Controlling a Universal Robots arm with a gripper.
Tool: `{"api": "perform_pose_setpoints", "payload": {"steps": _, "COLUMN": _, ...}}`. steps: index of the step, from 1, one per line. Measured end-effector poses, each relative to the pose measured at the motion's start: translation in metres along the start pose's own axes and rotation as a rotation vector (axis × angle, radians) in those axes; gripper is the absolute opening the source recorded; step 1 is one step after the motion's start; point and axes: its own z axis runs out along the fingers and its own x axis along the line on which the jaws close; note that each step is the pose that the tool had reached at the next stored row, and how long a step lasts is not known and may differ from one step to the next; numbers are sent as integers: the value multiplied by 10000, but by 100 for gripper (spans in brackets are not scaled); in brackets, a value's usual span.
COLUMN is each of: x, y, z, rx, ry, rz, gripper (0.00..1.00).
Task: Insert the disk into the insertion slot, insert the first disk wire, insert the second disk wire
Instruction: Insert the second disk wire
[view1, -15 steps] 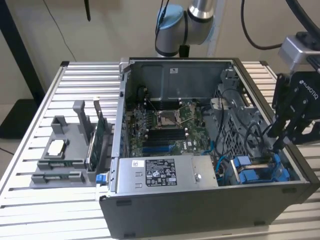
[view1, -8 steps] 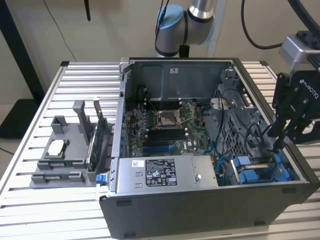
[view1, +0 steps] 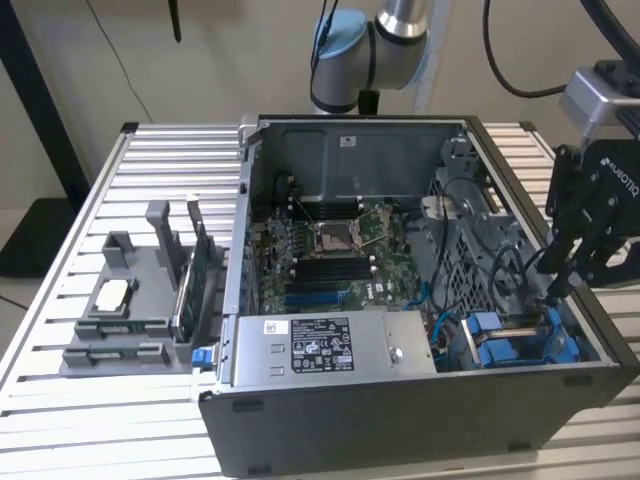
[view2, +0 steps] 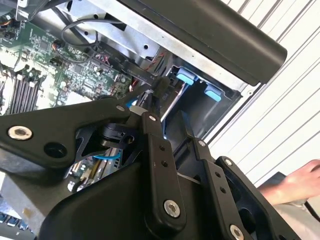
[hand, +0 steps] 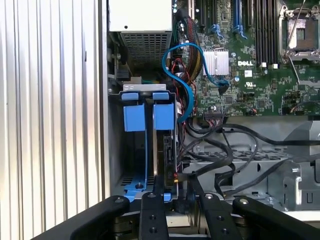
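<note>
Open computer case (view1: 400, 420) on slatted table (view1: 120, 430). Gripper (view1: 553, 290) at 2 o'clock of case in the exterior view, reaching down to insertion slot (view1: 560, 345). Fingers (view2: 150, 107) drawn narrow, tips seemingly pinched on black connector (view2: 162, 89) in the second wrist view. Disk (hand: 169, 150) seated on edge inside slot, blue carrier tabs (hand: 163, 116) visible in the first wrist view; connector just beside disk's end. Grey parts holder (view1: 125, 300) at 9 o'clock, well apart. Person's hand (view2: 295, 182) outside case.

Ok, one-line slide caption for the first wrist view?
Gripper close to the disk, which stands on edge in the blue-railed insertion slot, a blue cable looping nearby.
</note>
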Motion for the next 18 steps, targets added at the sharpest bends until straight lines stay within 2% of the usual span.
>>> {"api": "perform_pose_setpoints", "payload": {"steps": 3, "x": -1, "y": -3, "z": -30, "rx": -1, "ry": -3, "rz": 3, "gripper": 33}}
{"api": "perform_pose_setpoints", "payload": {"steps": 10, "x": -9, "y": 10, "z": -235, "rx": -6, "ry": 24, "rz": 3, "gripper": 33}}
{"api": "perform_pose_setpoints", "payload": {"steps": 18, "x": -10, "y": 10, "z": -248, "rx": -8, "ry": 30, "rz": 4, "gripper": 33}}
